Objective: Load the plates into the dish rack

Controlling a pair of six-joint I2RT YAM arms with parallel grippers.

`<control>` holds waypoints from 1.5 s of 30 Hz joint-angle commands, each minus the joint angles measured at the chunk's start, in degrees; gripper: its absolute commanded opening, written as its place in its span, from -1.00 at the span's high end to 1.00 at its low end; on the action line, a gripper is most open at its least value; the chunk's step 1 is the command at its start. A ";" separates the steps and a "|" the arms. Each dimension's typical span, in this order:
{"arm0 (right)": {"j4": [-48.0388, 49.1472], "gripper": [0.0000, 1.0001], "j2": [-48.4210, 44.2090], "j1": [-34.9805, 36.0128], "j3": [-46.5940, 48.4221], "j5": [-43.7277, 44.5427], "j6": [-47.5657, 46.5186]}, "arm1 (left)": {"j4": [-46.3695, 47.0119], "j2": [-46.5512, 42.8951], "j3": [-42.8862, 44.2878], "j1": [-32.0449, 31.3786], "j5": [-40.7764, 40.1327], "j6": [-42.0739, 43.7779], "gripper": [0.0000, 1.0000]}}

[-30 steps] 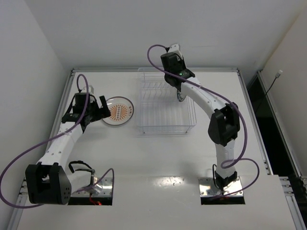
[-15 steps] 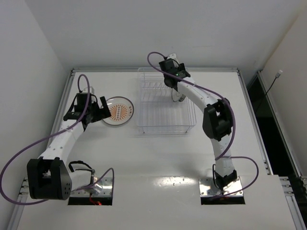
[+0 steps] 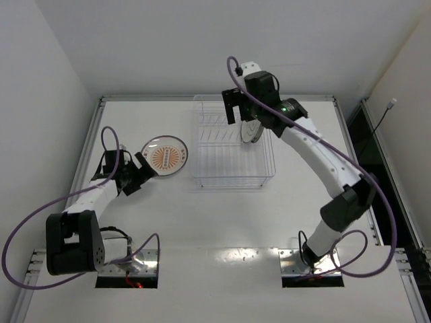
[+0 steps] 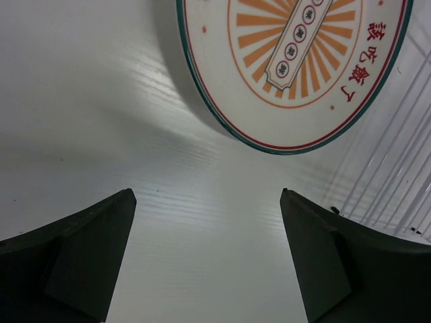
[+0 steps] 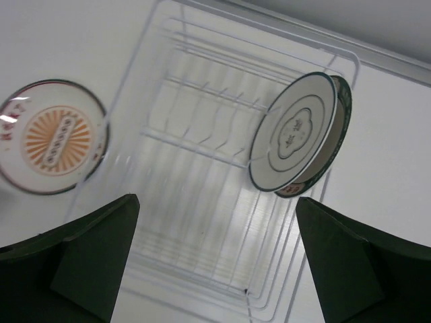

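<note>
right arm has swung up and away from the far right of the dish rack, where it sat low half a second ago, and my right gripper now hangs above the rack. its fingers are spread wide with nothing between them. left arm has pulled back toward its base, so my left gripper sits on the near-left side of the sunburst plate rather than level with it. its fingers are also released and empty, with bare table between the tips and the plate's rim just beyond them.

two plates stand on edge in the far right part of the rack, leaning a little. the grey-ring plate faces my right wrist camera, and the teal-rimmed plate is tucked close behind it, showing only as a sliver. i cannot tell which slots they sit in. the sunburst plate lies flat on the table just beside the rack's left wall, outside it.
</note>
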 commanded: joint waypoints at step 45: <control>23.15 -1.00 -23.19 -10.10 -36.42 -59.65 17.27 | 7.58 -9.30 14.15 5.73 17.34 -11.36 1.00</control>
